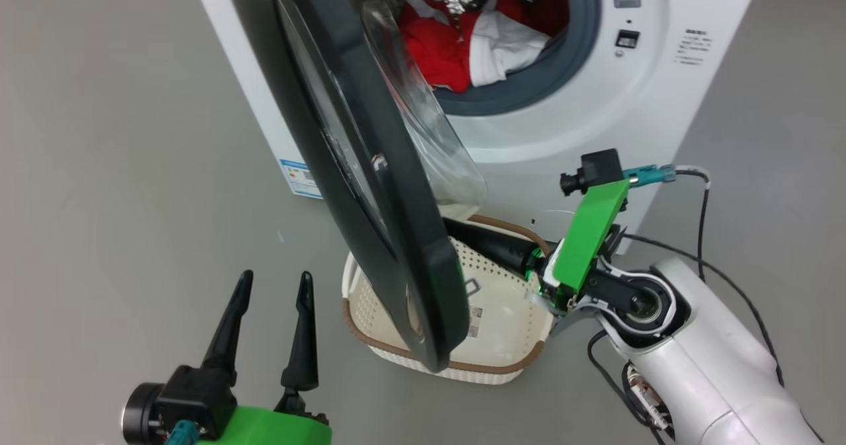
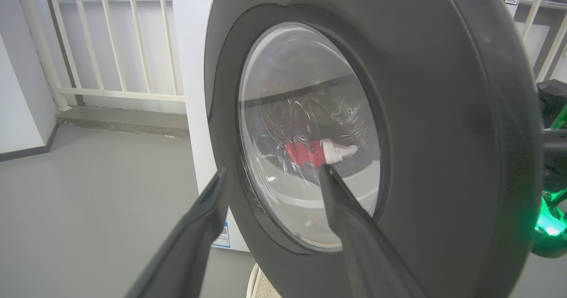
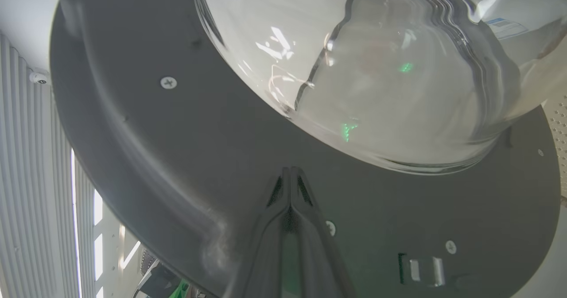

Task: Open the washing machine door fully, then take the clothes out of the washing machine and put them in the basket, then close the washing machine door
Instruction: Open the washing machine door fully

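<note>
The washing machine (image 1: pixel 595 121) stands ahead with its door (image 1: pixel 370 187) swung partly out, edge-on to me. Red and white clothes (image 1: pixel 472 45) lie in the drum mouth; through the door glass the clothes (image 2: pixel 316 152) also show. The basket (image 1: pixel 509 365) sits on the floor under the door, holding no clothes. My right gripper (image 3: pixel 290 170) is shut, its tips against the door's (image 3: pixel 177 165) inner face just below the glass bowl (image 3: pixel 376 76); its dark fingers (image 1: pixel 492 245) reach over the basket behind the door. My left gripper (image 1: pixel 275 276) is open and holds nothing, left of the door's outer face (image 2: pixel 443 134).
Grey floor spreads to the left and right of the machine. A white railing (image 2: pixel 110 45) above a low step stands behind the machine's left side. The right arm's black cables (image 1: pixel 727 280) trail right of the basket. A metal latch (image 3: pixel 421 269) sits on the door's inner rim.
</note>
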`<state>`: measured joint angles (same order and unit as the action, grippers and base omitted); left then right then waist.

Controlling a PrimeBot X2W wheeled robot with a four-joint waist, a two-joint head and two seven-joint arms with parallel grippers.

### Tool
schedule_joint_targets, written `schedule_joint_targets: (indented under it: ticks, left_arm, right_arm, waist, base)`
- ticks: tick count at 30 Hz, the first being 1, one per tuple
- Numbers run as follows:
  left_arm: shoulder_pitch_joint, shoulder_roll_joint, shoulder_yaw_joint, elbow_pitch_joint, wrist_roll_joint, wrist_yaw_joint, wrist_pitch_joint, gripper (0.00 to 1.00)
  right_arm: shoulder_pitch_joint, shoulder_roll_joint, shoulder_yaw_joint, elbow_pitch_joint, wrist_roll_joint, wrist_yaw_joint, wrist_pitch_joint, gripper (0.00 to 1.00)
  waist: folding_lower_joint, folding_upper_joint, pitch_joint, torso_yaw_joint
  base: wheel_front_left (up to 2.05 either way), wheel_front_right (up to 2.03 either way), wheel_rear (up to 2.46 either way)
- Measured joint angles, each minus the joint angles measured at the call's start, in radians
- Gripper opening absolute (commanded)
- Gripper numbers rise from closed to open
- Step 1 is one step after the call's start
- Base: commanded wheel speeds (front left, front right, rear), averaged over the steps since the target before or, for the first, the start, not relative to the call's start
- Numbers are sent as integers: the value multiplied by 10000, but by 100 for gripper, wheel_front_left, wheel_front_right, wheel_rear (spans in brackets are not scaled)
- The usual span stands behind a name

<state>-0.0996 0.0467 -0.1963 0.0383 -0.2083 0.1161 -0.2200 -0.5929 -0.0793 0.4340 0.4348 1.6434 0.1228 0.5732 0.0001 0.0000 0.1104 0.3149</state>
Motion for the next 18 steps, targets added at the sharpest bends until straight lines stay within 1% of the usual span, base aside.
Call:
schedule_joint_targets:
  ticks: [4,11,18]
  left_arm:
    - [15,8,-35,-58,-31,81,46,100]
    - [219,25,-105,-115,-44,84,165,100]
    - [223,71,-148,-159,-59,159,211,100]
  right_arm:
    - [178,4,330,-163,395,0,-115,0]
    - [236,-8,965,-324,899,0,-387,0]
    - [236,-12,1505,-336,1243,0,-734,0]
  waist:
    - [0,0,-118,276]
    - [0,0,-306,733]
    - [0,0,-408,1108]
  base:
    - [0,0,0]
    - [0,0,0]
    - [0,0,0]
